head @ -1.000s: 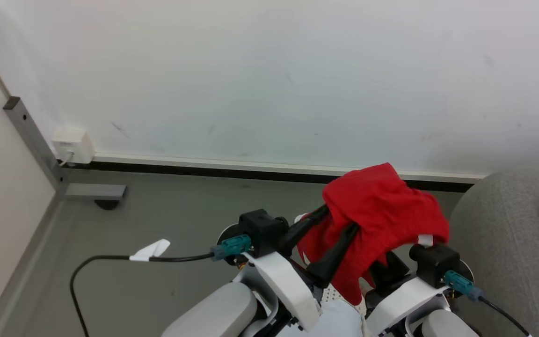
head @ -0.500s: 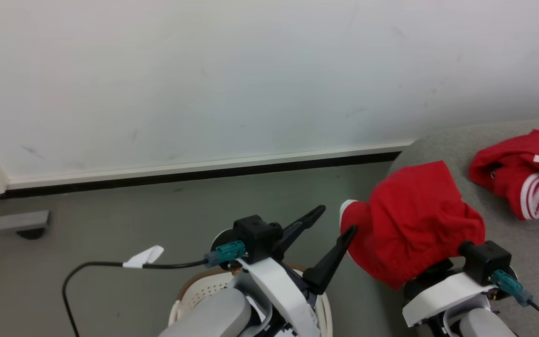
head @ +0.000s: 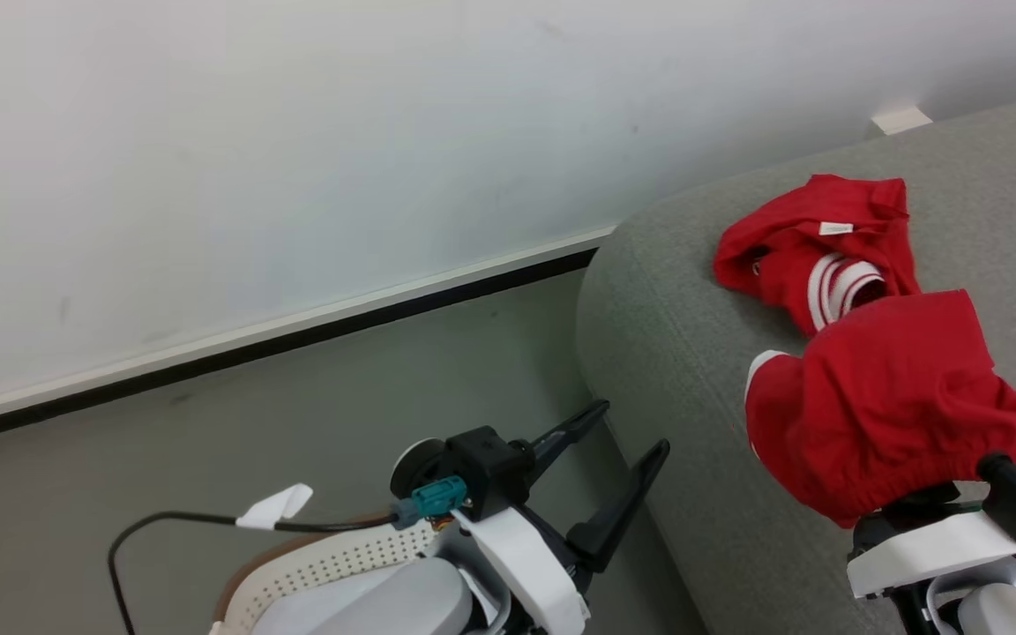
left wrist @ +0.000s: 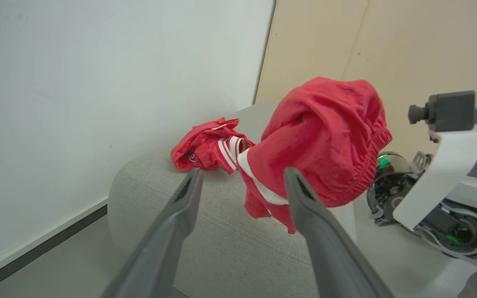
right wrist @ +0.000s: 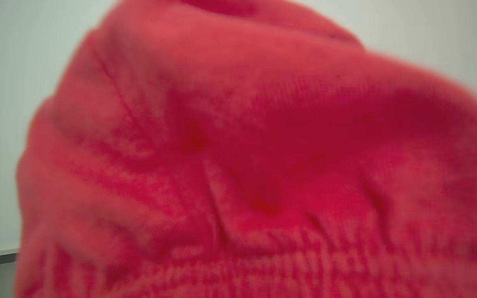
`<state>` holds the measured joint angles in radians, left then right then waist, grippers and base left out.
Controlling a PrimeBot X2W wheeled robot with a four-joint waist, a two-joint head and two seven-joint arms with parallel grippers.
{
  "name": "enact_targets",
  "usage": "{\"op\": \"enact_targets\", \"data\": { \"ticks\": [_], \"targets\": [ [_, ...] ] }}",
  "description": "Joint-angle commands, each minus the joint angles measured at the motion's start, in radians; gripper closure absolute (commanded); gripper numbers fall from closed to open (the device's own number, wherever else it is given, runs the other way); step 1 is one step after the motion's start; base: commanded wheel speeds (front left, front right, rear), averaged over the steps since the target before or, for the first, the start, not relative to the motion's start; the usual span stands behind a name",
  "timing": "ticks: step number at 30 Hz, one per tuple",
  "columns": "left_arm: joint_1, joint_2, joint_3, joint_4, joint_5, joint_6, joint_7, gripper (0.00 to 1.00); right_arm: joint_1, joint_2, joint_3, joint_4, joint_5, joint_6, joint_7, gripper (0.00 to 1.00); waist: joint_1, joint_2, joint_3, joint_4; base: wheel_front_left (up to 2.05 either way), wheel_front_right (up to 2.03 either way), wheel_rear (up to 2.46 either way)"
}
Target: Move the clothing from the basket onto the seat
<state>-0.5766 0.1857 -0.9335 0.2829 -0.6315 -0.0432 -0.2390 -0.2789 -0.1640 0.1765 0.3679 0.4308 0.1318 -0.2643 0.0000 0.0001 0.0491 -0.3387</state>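
A red garment hangs bunched over my right gripper, which is shut on it with the fingers hidden under the cloth. It hangs just above the grey seat, near the rounded left end. In the right wrist view, red cloth covers the lens. A second red garment with white stripes lies crumpled on the seat behind it. My left gripper stands open and empty over the floor beside the seat, to the left of the held garment. The basket peeks out under my left arm.
A white wall with a black-and-white skirting runs behind the grey floor. A black cable with a white tag trails from my left wrist. In the left wrist view, my right arm's white mount stands beside the seat.
The left gripper came clear of the red garment. The right gripper carried it to the right, over the seat. The camera swung right, bringing the seat and the striped garment into view.
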Motion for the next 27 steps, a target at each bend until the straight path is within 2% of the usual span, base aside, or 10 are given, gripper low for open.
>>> {"op": "enact_targets", "data": {
  "ticks": [1,7,13,23,27],
  "targets": [
    [0.001,0.005,0.0,0.004,0.012,0.0,-0.005,0.0,0.011,-0.008,-0.007,-0.007,-0.006,-0.002,0.0,1.0,0.0,-0.0001,0.006,-0.034,0.0,0.0,0.0],
    [0.014,-0.009,-0.015,0.029,0.029,-0.005,-0.014,0.0,0.038,-0.017,-0.051,-0.031,-0.009,-0.002,0.0,1.0,0.0,-0.0001,0.008,-0.085,0.0,0.0,0.0],
    [0.008,-0.025,-0.018,0.052,0.036,-0.015,-0.019,0.0,0.055,-0.023,-0.07,-0.045,-0.004,-0.002,0.0,1.0,0.0,-0.0001,0.011,-0.101,0.0,0.0,0.0],
    [-0.015,-0.034,-0.021,0.071,0.04,-0.027,-0.023,0.0,0.032,-0.027,-0.08,-0.057,0.018,-0.002,0.0,1.0,0.0,-0.0001,0.042,-0.072,0.0,0.0,0.0],
    [-0.026,-0.023,-0.021,0.07,0.04,-0.03,-0.022,0.0,-0.022,-0.066,-0.069,-0.058,0.056,-0.002,0.0,1.0,0.0,-0.0001,0.076,-0.053,0.0,0.0,0.0]
  ]
}}
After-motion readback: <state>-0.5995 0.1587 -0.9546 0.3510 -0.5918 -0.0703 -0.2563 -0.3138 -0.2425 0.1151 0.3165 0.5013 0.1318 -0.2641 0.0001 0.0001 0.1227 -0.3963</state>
